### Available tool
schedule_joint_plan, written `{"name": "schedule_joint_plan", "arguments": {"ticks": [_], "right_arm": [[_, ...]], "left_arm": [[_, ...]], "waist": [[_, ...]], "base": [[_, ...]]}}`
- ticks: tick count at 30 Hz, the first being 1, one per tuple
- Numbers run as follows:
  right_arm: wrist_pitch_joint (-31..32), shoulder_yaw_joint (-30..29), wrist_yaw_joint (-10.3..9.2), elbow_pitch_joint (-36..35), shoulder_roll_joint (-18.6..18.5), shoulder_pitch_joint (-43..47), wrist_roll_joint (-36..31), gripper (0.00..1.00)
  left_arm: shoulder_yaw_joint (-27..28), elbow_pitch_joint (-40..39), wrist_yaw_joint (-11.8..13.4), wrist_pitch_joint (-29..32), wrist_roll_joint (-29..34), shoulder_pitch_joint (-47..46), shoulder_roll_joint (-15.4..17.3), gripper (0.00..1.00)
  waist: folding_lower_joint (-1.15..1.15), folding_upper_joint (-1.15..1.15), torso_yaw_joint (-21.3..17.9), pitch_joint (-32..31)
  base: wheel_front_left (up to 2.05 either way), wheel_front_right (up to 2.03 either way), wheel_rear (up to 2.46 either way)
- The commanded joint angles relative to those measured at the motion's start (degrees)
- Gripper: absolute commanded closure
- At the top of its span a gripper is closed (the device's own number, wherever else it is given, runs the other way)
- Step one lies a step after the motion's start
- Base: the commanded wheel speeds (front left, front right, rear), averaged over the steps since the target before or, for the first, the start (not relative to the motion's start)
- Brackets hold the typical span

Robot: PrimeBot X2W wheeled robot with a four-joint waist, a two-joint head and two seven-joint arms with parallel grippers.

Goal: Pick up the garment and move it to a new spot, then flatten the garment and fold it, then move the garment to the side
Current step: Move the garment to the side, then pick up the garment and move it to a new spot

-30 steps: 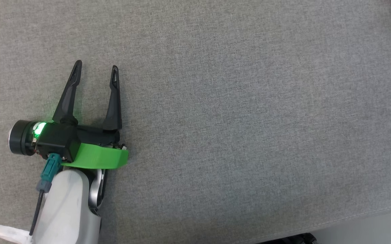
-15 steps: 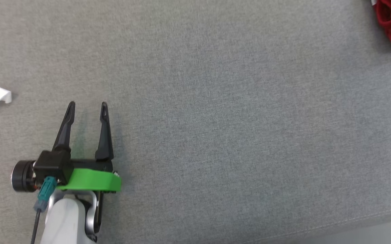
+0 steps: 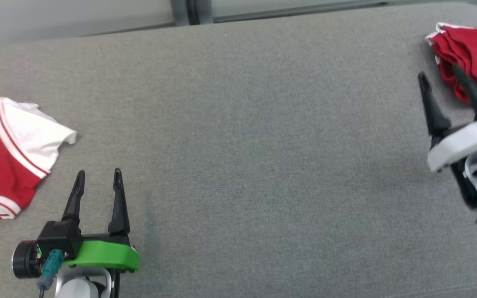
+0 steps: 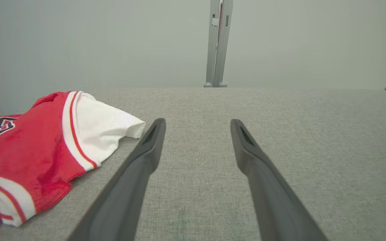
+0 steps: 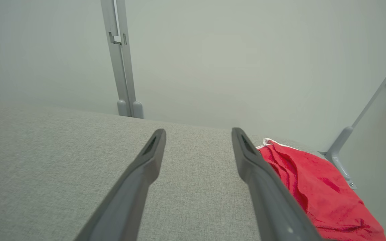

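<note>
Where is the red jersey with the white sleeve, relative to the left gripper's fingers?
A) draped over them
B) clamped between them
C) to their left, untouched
C: the red jersey with the white sleeve lies on the grey fabric surface left of the open left gripper, clear of it.

The worktop [image 3: 242,145] is a broad, flat surface covered in grey woven fabric, with a rounded far right corner. Two items lie directly on it.

A red-and-white jersey [image 3: 2,161] lies at the left side and is partly cut off by the edge of the head view. One white sleeve, set off by red and white trim stripes, points toward the centre. Dark characters show on the red body.

A crumpled red garment [image 3: 476,49] with a thin white edge lies at the far right corner. The two items are well apart, with grey fabric between them.
</note>
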Motion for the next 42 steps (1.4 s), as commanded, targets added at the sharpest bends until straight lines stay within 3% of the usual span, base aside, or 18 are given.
{"name": "schedule_joint_plan", "arguments": {"ticks": [1, 10, 18, 27, 42], "right_arm": [[-0.17, -1.38, -0.12, -1.24, 0.9, 2.83, -0.52, 0.0], [-0.17, -8.72, -0.11, -10.54, 8.19, 18.4, -2.27, 0.0], [-0.17, -11.82, -0.11, -17.51, 13.55, 29.56, -4.61, 0.0], [-0.17, -13.74, -0.09, -20.79, 18.61, 35.82, -6.14, 0.0], [-0.18, -13.45, -0.09, -21.12, 19.85, 37.12, -6.63, 0.0]], "left_arm": [[0.06, 0.31, -0.2, 0.0, -0.59, 1.19, 0.06, 0.0], [0.45, 1.96, -0.55, 0.0, -1.01, 3.96, -0.03, 0.0], [0.49, 2.97, -0.65, 0.0, -1.07, 5.71, -0.04, 0.0], [1.39, 3.52, -0.5, 0.0, -1.3, 6.44, -0.05, 0.0], [1.65, 4.58, -1.1, 0.0, -0.21, 5.74, -0.05, 0.0]], "waist": [[0.0, 0.0, 3.23, -4.6], [0.0, 0.0, 4.61, -9.46], [0.0, 0.0, 4.71, -12.47], [0.0, 0.0, 4.62, -14.32], [0.0, 0.0, 5.25, -14.16]], "base": [[0.0, 0.0, 0.0], [0.0, 0.0, 0.0], [0.0, 0.0, 0.0], [0.0, 0.0, 0.0], [0.0, 0.0, 0.0]]}}
